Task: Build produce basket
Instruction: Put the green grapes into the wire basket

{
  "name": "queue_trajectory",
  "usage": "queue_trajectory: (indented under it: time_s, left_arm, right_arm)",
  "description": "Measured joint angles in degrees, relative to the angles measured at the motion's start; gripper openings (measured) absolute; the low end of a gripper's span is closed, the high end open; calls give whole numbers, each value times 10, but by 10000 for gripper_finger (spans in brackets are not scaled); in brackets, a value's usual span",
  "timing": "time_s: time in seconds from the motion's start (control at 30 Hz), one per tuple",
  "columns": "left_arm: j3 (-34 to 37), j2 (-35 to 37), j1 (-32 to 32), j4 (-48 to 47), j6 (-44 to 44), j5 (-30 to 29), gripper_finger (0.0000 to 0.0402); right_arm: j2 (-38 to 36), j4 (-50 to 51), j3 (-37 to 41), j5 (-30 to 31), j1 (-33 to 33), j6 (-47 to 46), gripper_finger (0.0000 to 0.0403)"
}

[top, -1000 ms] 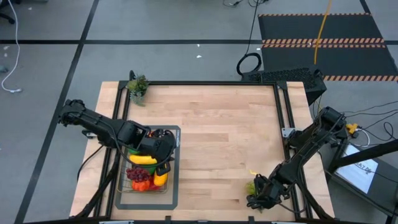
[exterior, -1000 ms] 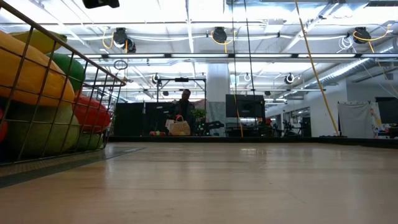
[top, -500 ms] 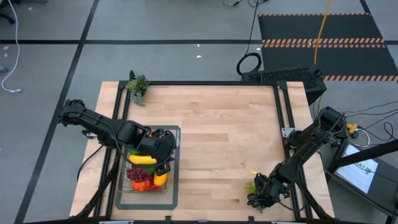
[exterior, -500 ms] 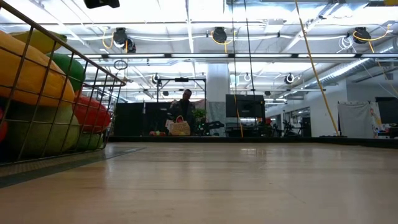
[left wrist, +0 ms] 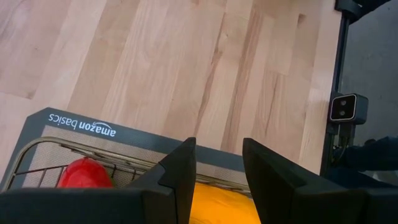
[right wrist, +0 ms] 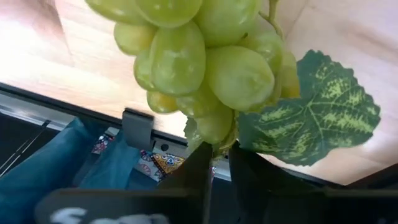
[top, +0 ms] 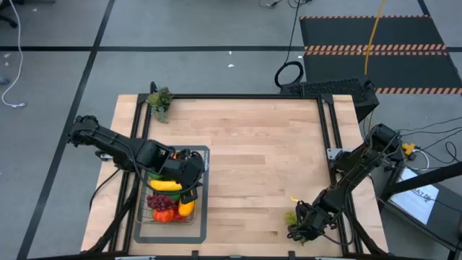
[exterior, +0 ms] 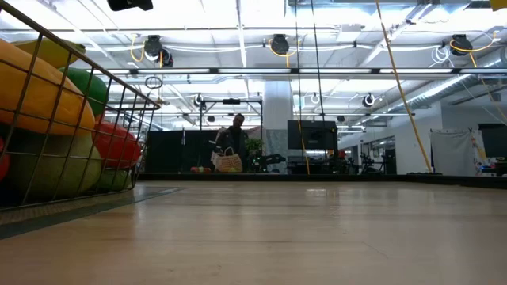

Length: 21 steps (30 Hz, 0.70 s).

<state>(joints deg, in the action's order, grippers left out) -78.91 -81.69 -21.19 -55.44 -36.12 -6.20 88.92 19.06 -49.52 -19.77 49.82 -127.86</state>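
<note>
The right hand (top: 297,230) gripped green grapes (right wrist: 199,59) at the counter's (top: 267,159) near edge, well apart from the basket (top: 170,198), where the left hand (left wrist: 217,177) hovered released, likely awaiting them.

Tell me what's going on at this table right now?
A two-armed robot is filling a wire basket with toy produce. The left gripper hangs open over the basket, which sits on a grey mat and already holds yellow, red and purple pieces. The right gripper is at the table's near right corner, closed on a bunch of green grapes with a leaf. A small piece of greenery stands at the far left corner.
</note>
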Motion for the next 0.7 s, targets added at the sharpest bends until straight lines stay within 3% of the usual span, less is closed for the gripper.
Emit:
queue_trajectory:
  time_s: [0.2,0.4,0.7]
  left_arm:
    - [0,0,0,4,0,1,131]
    - [0,0,-4,62,-1,2,131]
    - [0,0,-14,198,23,3,131]
  right_arm:
    - [0,13,0,2,0,15,8]
    - [-5,-8,0,14,0,38,4]
    - [-62,-7,-22,195,-5,88,2]
